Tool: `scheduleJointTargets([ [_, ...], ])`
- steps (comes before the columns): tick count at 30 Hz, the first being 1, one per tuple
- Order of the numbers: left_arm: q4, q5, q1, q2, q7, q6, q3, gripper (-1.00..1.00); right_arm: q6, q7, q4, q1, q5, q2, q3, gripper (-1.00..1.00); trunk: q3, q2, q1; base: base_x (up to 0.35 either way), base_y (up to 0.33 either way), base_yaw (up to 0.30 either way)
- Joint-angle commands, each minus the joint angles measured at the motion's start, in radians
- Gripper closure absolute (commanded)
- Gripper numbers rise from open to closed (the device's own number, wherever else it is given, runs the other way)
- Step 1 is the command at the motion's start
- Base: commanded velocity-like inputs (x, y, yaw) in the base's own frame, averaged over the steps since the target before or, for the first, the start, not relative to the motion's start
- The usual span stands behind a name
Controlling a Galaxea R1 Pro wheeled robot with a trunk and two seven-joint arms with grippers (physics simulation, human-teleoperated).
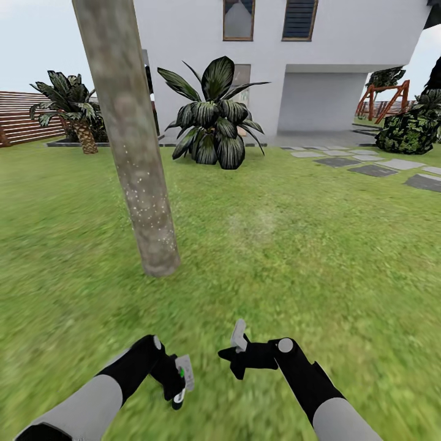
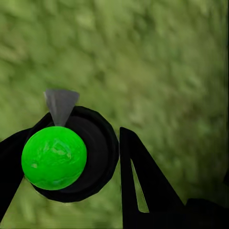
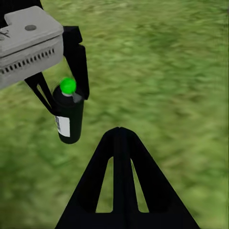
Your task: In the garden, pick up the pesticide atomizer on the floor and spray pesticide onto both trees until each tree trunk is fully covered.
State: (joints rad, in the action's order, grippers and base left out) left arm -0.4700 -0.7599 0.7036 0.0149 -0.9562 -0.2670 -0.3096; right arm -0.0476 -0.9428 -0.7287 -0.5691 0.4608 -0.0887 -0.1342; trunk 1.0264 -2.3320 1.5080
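- The left tool (image 1: 179,381) is clenched around the pesticide atomizer (image 3: 68,114), low above the grass (image 1: 306,245).
- The right tool (image 1: 236,355) hangs beside it, shut and empty.
- Ahead, the tree trunk (image 1: 131,147) shows white specks; I judge spraying is in hand, and the next move is aiming the nozzle higher.

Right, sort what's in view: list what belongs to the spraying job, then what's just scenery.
For the job:
- pesticide atomizer, held in the left gripper
- tree trunk, already speckled with pale dots
- lawn

Just scenery:
- broad-leaved plant
- short palm
- white house
- stepping stones
- wooden fence
- right gripper, holding nothing
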Motion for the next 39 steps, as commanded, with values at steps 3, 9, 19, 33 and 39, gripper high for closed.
scheduleJointTargets([
  [3,-0.001,-0.001,0.011,0.015,-0.014,0.004,-0.001,1.00,0.000,-0.003,0.000,0.000,0.010,0.000,-0.001,1.00,0.000,0.000,0.000,0.000,0.000,0.000],
  [9,-0.001,0.004,0.023,0.037,-0.037,0.013,0.000,1.00,0.000,-0.004,-0.001,0.000,0.031,-0.002,-0.001,1.00,0.000,0.000,0.000,0.000,0.000,0.000],
  [19,-0.002,0.007,0.027,0.067,-0.047,0.020,0.001,1.00,0.000,-0.004,0.000,-0.004,0.032,-0.003,-0.001,1.00,0.000,0.000,0.000,0.000,0.000,0.000],
  [33,-0.001,0.032,0.066,0.087,-0.068,0.018,0.007,1.00,0.000,-0.004,0.001,-0.005,0.032,-0.005,-0.001,1.00,0.000,0.000,0.000,0.000,0.000,0.000],
  [39,-0.001,0.065,0.066,0.093,-0.068,0.020,0.006,1.00,0.000,-0.004,0.001,-0.005,0.032,-0.005,-0.001,1.00,0.000,0.000,0.000,0.000,0.000,0.000],
])
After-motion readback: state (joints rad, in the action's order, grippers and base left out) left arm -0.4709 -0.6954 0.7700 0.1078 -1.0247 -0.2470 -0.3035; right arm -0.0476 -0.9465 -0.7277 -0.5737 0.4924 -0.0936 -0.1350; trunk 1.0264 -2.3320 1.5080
